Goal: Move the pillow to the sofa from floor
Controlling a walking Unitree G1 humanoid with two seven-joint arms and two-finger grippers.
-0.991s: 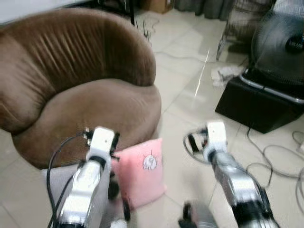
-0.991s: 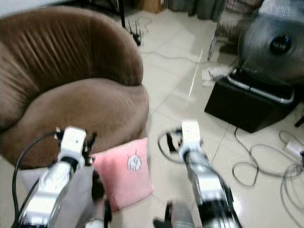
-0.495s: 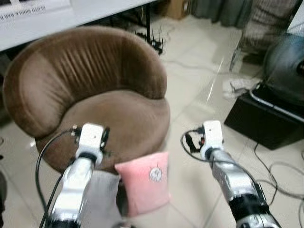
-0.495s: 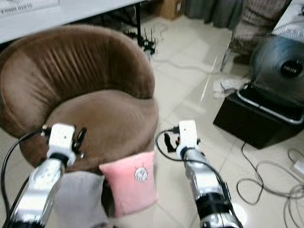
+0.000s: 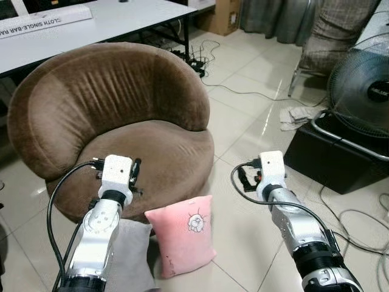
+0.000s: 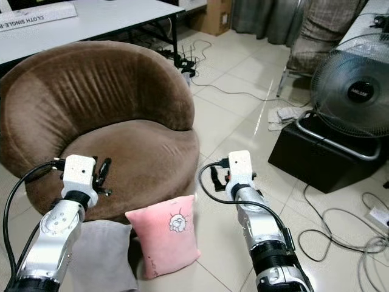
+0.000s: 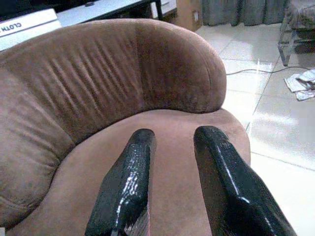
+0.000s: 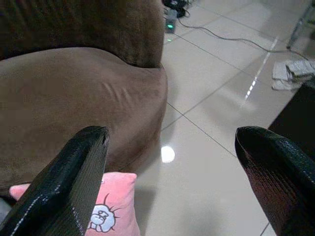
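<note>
The approach is in hand: both grippers, the left gripper narrowly apart and the right gripper wide apart, must descend to the pillow before the sofa.

light: even, bright indoor | glare: pale streaks on glossy floor tiles, bright spot on floor beside sofa | shadows: soft, under sofa | focus: head views sharp; wrist views blur near fingers
</note>
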